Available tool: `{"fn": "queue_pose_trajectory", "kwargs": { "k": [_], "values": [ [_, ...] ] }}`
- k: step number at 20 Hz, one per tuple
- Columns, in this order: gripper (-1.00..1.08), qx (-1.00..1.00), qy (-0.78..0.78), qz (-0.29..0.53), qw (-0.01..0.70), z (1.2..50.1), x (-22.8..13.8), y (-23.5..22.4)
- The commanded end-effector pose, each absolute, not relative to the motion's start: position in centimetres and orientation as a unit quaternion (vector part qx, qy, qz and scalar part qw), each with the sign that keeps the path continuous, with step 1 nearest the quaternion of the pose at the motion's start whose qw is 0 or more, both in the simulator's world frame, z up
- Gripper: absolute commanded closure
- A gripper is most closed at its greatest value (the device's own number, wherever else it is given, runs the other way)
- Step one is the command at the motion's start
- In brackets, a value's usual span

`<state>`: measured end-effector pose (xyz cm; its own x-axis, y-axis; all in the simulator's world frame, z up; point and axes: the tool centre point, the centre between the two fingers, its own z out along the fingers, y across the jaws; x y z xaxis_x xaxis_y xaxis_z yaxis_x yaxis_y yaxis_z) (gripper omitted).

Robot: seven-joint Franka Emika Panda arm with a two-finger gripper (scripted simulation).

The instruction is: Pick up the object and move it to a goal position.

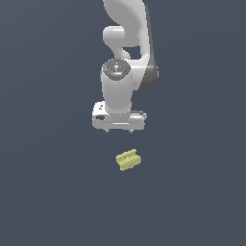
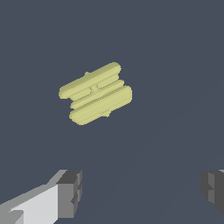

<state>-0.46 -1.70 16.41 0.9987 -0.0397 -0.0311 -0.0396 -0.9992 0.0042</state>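
Object (image 1: 128, 160) lies loose below the gripper (image 1: 118, 130), apart from it and skewed across the finger line. Fingers (image 2: 69, 194) stand wide, empty.

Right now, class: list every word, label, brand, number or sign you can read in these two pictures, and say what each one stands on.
None can be read: no text shows in either view.
The pale yellow block carries only ridges, no lettering.
The arm's pincer and white body show no brand or number.
The dark floor is unmarked.
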Motion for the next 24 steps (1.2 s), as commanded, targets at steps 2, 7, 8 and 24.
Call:
{"fn": "queue_pose_trajectory", "kwargs": {
  "k": [2, 7, 8, 24],
  "values": [
    [-0.92, 0.999, -0.033, -0.015, 0.002, 16.3, -0.3, -1.6],
    [-0.92, 0.998, -0.066, -0.015, 0.001, 15.9, 0.2, -1.4],
    [-0.92, 0.997, -0.075, -0.015, 0.001, 15.8, 0.4, -1.4],
    [-0.92, 0.964, -0.267, -0.011, -0.001, 13.5, 3.1, 0.0]
  ]
}}
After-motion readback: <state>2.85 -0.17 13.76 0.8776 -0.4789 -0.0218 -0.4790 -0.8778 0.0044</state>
